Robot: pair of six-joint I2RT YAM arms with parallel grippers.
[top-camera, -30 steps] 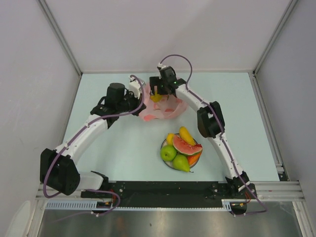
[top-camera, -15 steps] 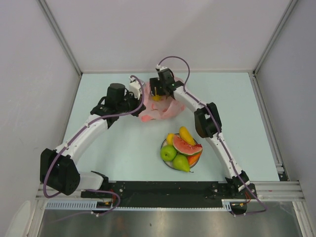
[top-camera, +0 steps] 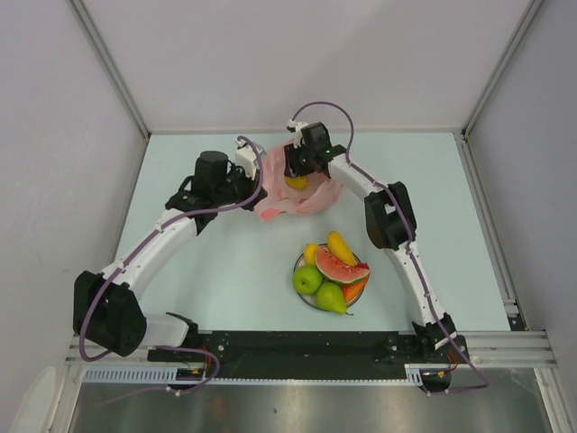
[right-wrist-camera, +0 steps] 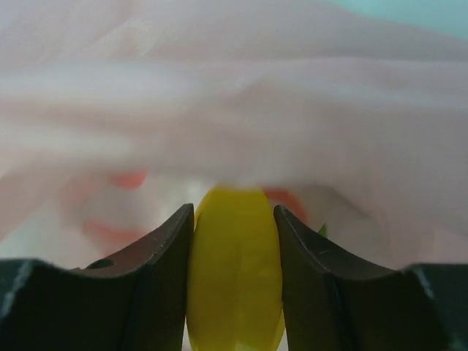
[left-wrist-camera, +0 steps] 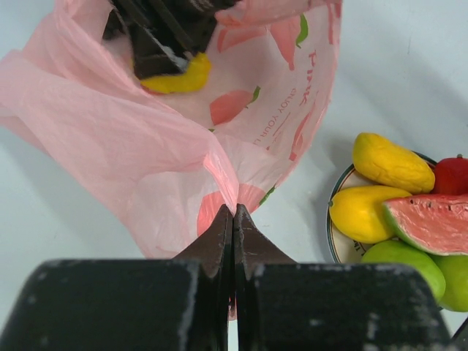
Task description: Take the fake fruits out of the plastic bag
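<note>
The pink plastic bag (top-camera: pixel 273 204) lies crumpled at the far middle of the table, its mouth held up. My left gripper (left-wrist-camera: pixel 234 213) is shut on a fold of the bag's rim (left-wrist-camera: pixel 219 164). My right gripper (top-camera: pixel 296 175) reaches down into the bag, and its two fingers press on both sides of a yellow fruit (right-wrist-camera: pixel 234 278), also seen in the left wrist view (left-wrist-camera: pixel 179 79). Other fake fruits sit on a plate: a watermelon slice (top-camera: pixel 341 267), a green apple (top-camera: pixel 307 280), a green pear (top-camera: pixel 330 298) and two mangoes (top-camera: pixel 341 245).
The white plate (left-wrist-camera: pixel 337 242) stands nearer the arms, right of centre, a little right of the bag. Grey walls close the table at the back and both sides. The right arm's elbow (top-camera: pixel 386 216) hangs just beyond the plate.
My right gripper's jaws have closed in from wide open onto the fruit inside the bag, and the wrist shifted slightly right. The left gripper kept its pinch on the bag.
</note>
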